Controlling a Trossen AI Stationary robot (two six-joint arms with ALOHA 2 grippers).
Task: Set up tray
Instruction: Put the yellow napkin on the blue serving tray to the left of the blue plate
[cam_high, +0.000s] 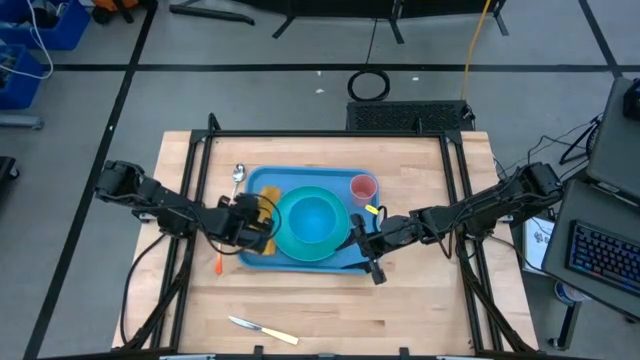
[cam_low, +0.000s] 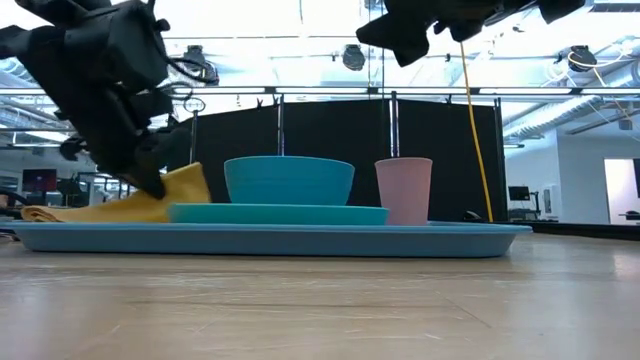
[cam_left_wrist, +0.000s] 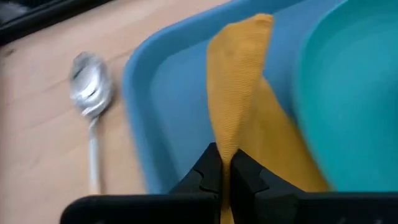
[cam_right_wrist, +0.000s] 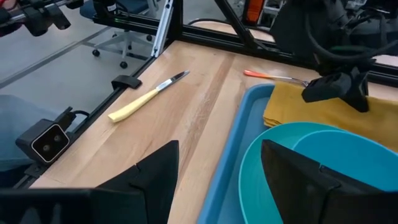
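Observation:
The blue tray (cam_high: 262, 181) lies mid-table and holds a turquoise plate (cam_high: 288, 240) with a bowl (cam_high: 315, 215) on it, and a pink cup (cam_high: 362, 187) at its far right. A yellow napkin (cam_high: 258, 243) lies on the tray's left part. My left gripper (cam_high: 266, 222) is over that part of the tray, shut on the napkin (cam_left_wrist: 239, 74). My right gripper (cam_high: 362, 245) hovers open above the tray's near right corner, with nothing between its fingers (cam_right_wrist: 149, 180). My left gripper pinches a raised fold of the yellow napkin (cam_left_wrist: 226, 146) between its two fingers. They slant down from the table's left. The fold stands up as a ridge (cam_low: 190, 180) beside the fingertips, while the rest of the napkin (cam_low: 90, 212) lies on the tray floor.
A spoon (cam_high: 238, 178) lies on the table off the tray's far left corner. An orange-handled fork (cam_high: 219, 265) lies at its near left corner. A yellow-handled knife (cam_high: 262, 330) lies near the table's front edge. Bare wood surrounds the tray.

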